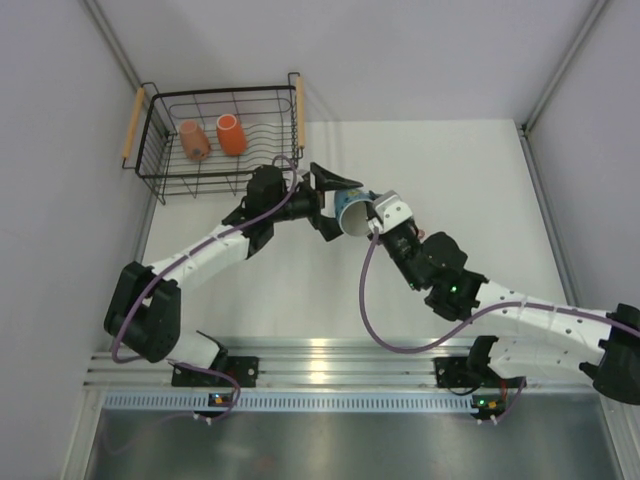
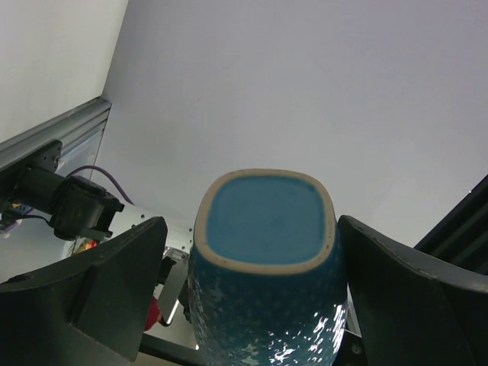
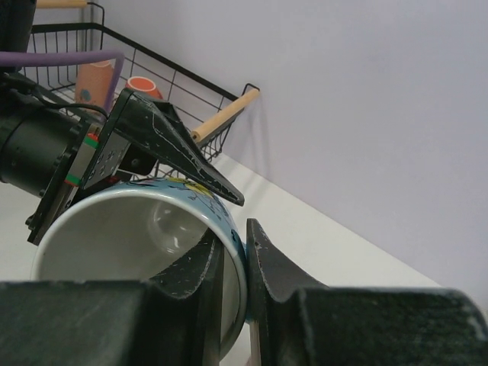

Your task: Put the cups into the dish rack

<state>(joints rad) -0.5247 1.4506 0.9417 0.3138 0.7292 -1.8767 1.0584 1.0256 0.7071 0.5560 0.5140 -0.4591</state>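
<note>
A light blue cup (image 1: pixel 352 212) is held in the air between both arms, right of the dish rack. My right gripper (image 1: pixel 378 218) is shut on its rim, one finger inside the pale interior (image 3: pixel 137 229) and one outside (image 3: pixel 232 229). My left gripper (image 1: pixel 345 208) is open, and its fingers (image 2: pixel 114 290) flank the cup's body (image 2: pixel 263 252), base toward the camera, with a gap on the left side. The black wire dish rack (image 1: pixel 225 93) at the back left holds a salmon-pink cup (image 1: pixel 193 141) and an orange cup (image 1: pixel 231 134). A pinkish-red object, probably another cup, is partly hidden behind my right gripper.
The rack has wooden handles (image 1: pixel 132 124) and stands in the back left corner against the grey walls. The white table (image 1: pixel 450 170) extends right to a metal frame post (image 1: pixel 530 130). The rack (image 3: pixel 168 72) also shows behind the left gripper in the right wrist view.
</note>
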